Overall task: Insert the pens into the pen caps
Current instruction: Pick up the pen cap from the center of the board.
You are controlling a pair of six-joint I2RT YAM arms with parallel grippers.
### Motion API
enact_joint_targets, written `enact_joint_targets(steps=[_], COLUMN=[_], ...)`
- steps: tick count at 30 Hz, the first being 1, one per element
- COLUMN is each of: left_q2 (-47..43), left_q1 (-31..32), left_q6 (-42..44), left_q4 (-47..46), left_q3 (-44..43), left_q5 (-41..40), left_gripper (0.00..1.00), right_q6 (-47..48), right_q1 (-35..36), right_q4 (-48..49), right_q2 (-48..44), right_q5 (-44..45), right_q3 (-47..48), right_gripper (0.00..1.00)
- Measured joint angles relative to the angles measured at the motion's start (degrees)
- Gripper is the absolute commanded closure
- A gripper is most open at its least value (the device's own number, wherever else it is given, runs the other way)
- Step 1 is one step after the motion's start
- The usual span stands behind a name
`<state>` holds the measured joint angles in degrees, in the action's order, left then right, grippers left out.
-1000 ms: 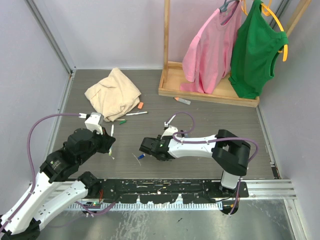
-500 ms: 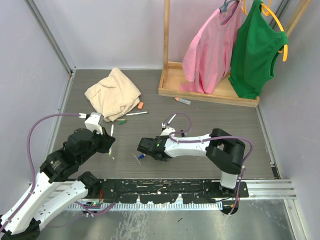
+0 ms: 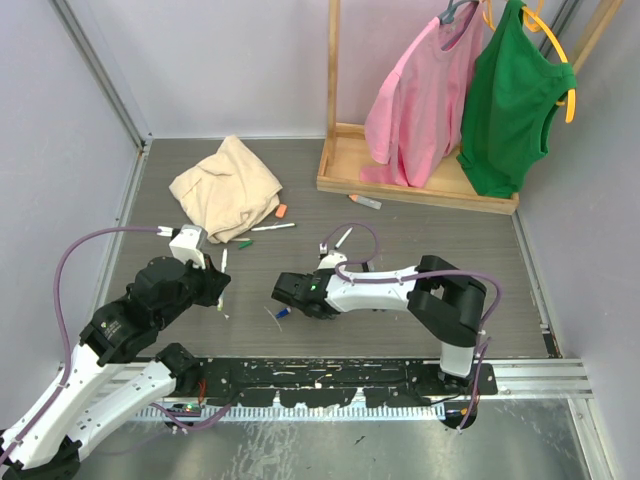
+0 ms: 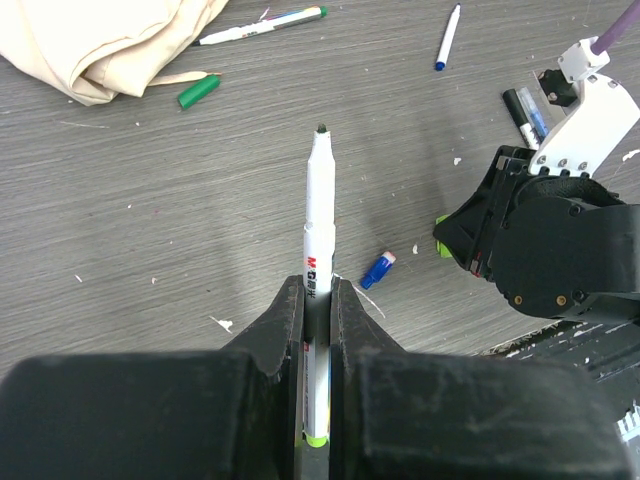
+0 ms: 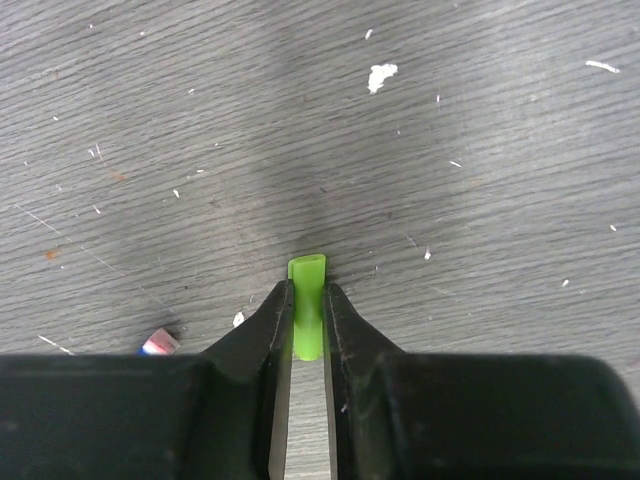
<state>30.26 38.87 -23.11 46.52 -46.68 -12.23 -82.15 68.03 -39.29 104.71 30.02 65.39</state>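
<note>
My left gripper (image 4: 318, 287) is shut on a white pen (image 4: 318, 215) with a lime-green end, its dark tip pointing away over the table. In the top view this gripper (image 3: 222, 292) is at the left. My right gripper (image 5: 307, 292) is shut on a light green pen cap (image 5: 307, 300), low over the tabletop; the top view shows the gripper (image 3: 281, 293) near the middle. A blue cap (image 4: 378, 270) lies on the table between the two grippers. More pens (image 4: 262, 25) (image 4: 448, 36) and a dark green cap (image 4: 198, 90) lie farther back.
A beige cloth (image 3: 226, 187) lies at the back left with an orange cap (image 3: 281, 211) beside it. A wooden rack (image 3: 415, 185) with a pink and a green garment stands at the back right, a pen (image 3: 365, 201) in front of it.
The right gripper's jaws have closed on the light green cap, and that arm has shifted a little to the left. The left arm and its pen have not moved.
</note>
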Motion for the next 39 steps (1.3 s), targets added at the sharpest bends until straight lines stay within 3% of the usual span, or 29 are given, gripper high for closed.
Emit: enact_joint_targets(steps=[4, 10, 21, 27, 33, 39], left_q2=[0.00, -0.13, -1.81, -0.26, 3.87, 6.99], left_q1=[0.00, 0.00, 0.00, 0.00, 0.00, 0.59], left_q6=[0.00, -0.04, 0.00, 0.00, 0.00, -1.60], left_q4=[0.00, -0.07, -3.78, -8.55, -11.15, -15.04], left_q3=[0.00, 0.02, 0.76, 1.11, 0.63, -0.04], left_q5=[0.00, 0.07, 5.18, 9.16, 11.72, 14.43], left_gripper=[1.00, 1.00, 1.00, 1.00, 1.00, 1.00], right_q6=[0.81, 6.08, 26.38, 38.23, 44.68, 44.74], right_q1=[-0.31, -0.79, -2.91, -3.63, -4.79, -13.86], right_q4=[2.03, 10.75, 38.38, 47.63, 50.18, 49.96], right_q2=[-0.85, -7.67, -35.60, -42.64, -47.45, -49.75], right_q5=[0.09, -0.37, -0.11, -2.27, -4.31, -12.15], right_q3=[-1.20, -9.70, -27.76, -29.09, -28.55, -26.95], right_gripper=[1.00, 1.00, 1.00, 0.98, 1.00, 1.00])
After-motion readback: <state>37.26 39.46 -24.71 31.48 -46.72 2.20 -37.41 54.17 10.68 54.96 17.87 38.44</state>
